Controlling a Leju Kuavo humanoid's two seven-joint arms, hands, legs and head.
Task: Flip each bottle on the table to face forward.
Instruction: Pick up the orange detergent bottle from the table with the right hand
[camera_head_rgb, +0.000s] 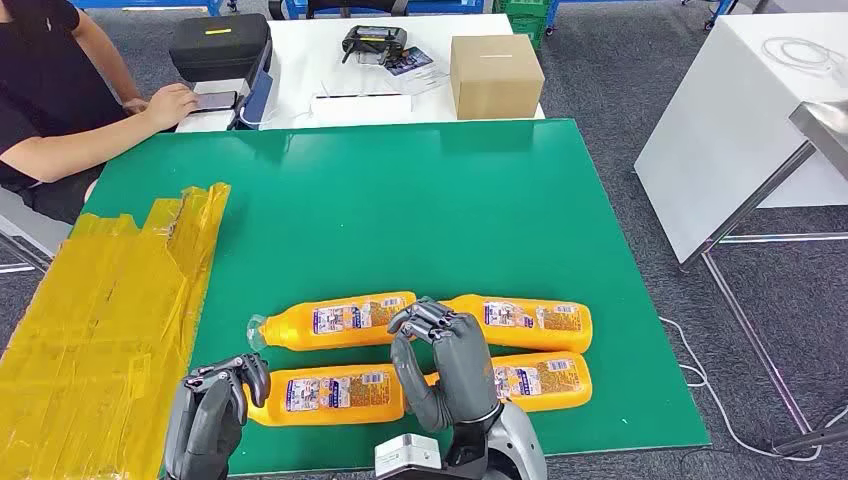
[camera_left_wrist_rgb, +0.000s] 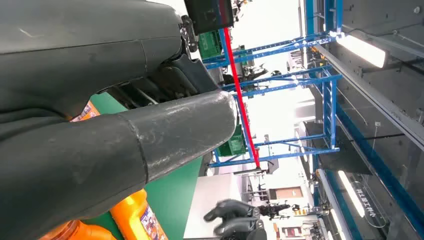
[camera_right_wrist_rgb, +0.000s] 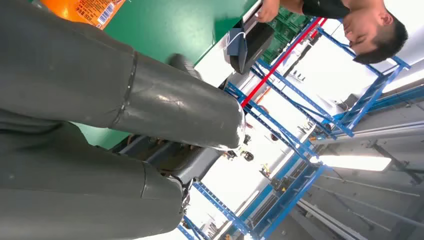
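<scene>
— Green tabletop (camera_head_rgb: 400, 200) fills the middle of the room, with grey floor around it. What sits on it?

— Four orange bottles lie on their sides near the front edge, in two rows. The back-left bottle (camera_head_rgb: 340, 320) and the back-right bottle (camera_head_rgb: 530, 322) are in one row. The front-left bottle (camera_head_rgb: 330, 392) and the front-right bottle (camera_head_rgb: 540, 380) are closer to the front edge.

— Where are the hands?

— The right hand (camera_head_rgb: 445, 365) is up between the bottles, fingers curled in, holding nothing. The left hand (camera_head_rgb: 215, 410) is at the front-left corner, just beside the front-left bottle, fingers curled too, holding nothing.

— What else?

— Yellow tape (camera_head_rgb: 100, 320) covers the left side. A cardboard box (camera_head_rgb: 495, 75) stands on a white table (camera_head_rgb: 300, 40) behind, where a person (camera_head_rgb: 50, 100) sits
</scene>
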